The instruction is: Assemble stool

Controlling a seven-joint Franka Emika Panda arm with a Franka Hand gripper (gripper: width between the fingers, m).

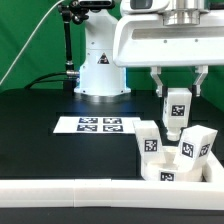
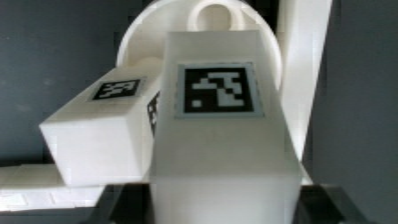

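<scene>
A white tagged leg [image 1: 176, 106] is pinched upright in the hand [image 1: 177, 92] above the seat [image 1: 178, 158], where two legs [image 1: 150, 141] already stand.

Bright even light, mild glare on white parts; wrist view soft, blurry w/ dark edges

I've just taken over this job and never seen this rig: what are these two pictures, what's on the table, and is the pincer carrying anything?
The exterior view shows a white robot arm's base behind a black table. Its pincer hangs above the table, closed on a short blocky white plastic leg with a black-and-white tag. The wrist view looks down that same leg from the arm. On the table lie the marker board, flat and fixed, and the white seat disc with legs standing on it. A long white rail borders the near edge.
</scene>
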